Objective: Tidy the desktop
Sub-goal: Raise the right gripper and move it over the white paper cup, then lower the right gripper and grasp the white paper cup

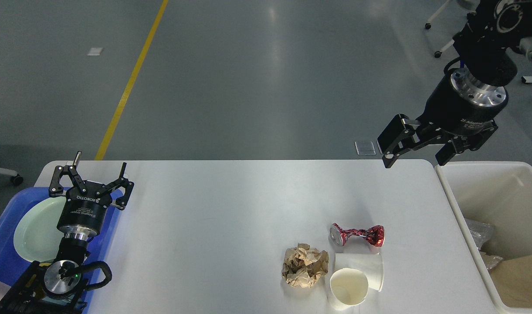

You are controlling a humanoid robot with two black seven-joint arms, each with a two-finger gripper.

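The white desktop (231, 209) spans the lower half of the head view. On its right part lie a crushed red can (356, 234), a crumpled brown paper ball (304, 265) and two white paper cups (355, 279), one upright and one on its side. My left gripper (99, 168) hangs open and empty over the desktop's far left corner, above the blue tray (2, 257). My right gripper (414, 159) is open and empty, raised over the desktop's far right edge next to the cream bin (453, 205).
The blue tray holds a pale green plate (35, 231). The cream bin at the right holds brown paper and clear plastic (505, 261). Beyond the table is grey floor with a yellow line (130, 80) and a wheeled chair base (440, 43).
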